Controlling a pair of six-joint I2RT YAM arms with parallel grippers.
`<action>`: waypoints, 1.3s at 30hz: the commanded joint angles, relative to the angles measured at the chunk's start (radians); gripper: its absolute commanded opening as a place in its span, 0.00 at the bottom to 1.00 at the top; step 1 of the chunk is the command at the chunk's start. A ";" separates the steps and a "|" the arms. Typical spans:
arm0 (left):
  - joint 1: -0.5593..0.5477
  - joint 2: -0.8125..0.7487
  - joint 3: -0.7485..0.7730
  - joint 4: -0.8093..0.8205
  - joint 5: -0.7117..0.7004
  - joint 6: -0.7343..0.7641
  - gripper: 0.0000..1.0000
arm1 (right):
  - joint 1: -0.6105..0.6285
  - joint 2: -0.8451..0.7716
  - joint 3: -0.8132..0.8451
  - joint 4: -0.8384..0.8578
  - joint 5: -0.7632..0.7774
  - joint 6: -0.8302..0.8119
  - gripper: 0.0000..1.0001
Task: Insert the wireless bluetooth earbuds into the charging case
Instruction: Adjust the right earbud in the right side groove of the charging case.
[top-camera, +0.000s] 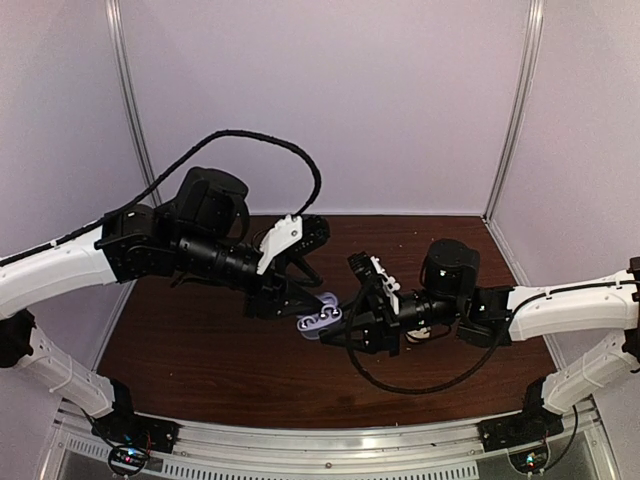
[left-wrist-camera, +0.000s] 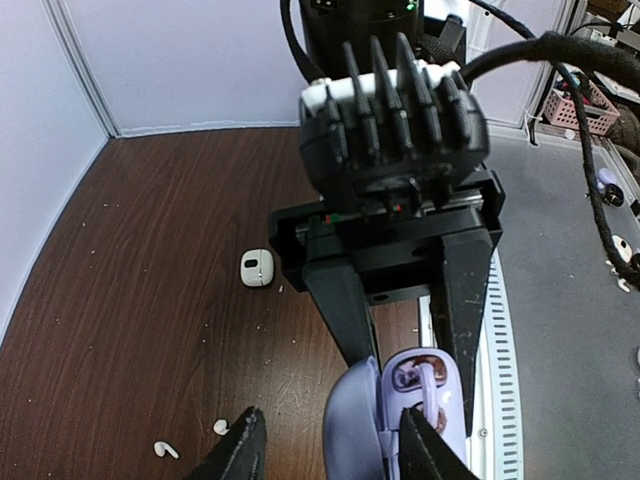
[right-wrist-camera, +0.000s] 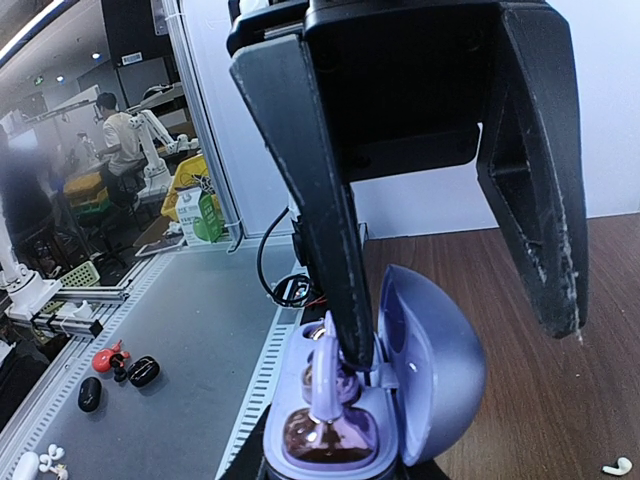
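Nearest, in the R wrist view: R gripper (left-wrist-camera: 412, 372) is clamping the purple case (right-wrist-camera: 400, 400) by its base and seems to be holding it off the table (left-wrist-camera: 150, 300), lid open. A purple bud (right-wrist-camera: 325, 385) is lying across the coppery sockets inside. It's looking perched, not seated, tho can't tell for sure. 2nd purple bud isn't showing anywhere.

Just beyond, L gripper (right-wrist-camera: 457, 340) is facing the case from the opposite side, jaws standing apart & gripping nothing. One finger (right-wrist-camera: 330, 250) is poking down btwn base & lid, tip right by the bud & hinge. The other is hanging outside the lid, so the lid is sitting btwn them.

Farther out on the table, 2 white buds (left-wrist-camera: 165, 450) are lying near each other, well apart from the purple case. Past them a small white case (left-wrist-camera: 258, 268) is sitting alone.

Risks, as I'm judging them:
- The finger is pushing close to the hinge, so a sideways shove could lever the lid or twist the case out of R's pinch on the base.
- An off-centre press could flick the bud out instead of seating it.
- Shutting the lid over a perched bud would jam it.
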 joint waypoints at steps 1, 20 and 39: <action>-0.010 0.011 0.017 -0.020 -0.002 0.030 0.47 | -0.005 0.005 0.030 0.015 -0.009 0.001 0.00; -0.028 -0.052 0.053 -0.061 -0.138 0.077 0.47 | -0.005 -0.003 0.019 -0.002 -0.030 -0.005 0.00; -0.029 0.011 0.073 -0.064 -0.015 0.081 0.47 | -0.005 0.009 0.019 0.018 -0.037 0.006 0.00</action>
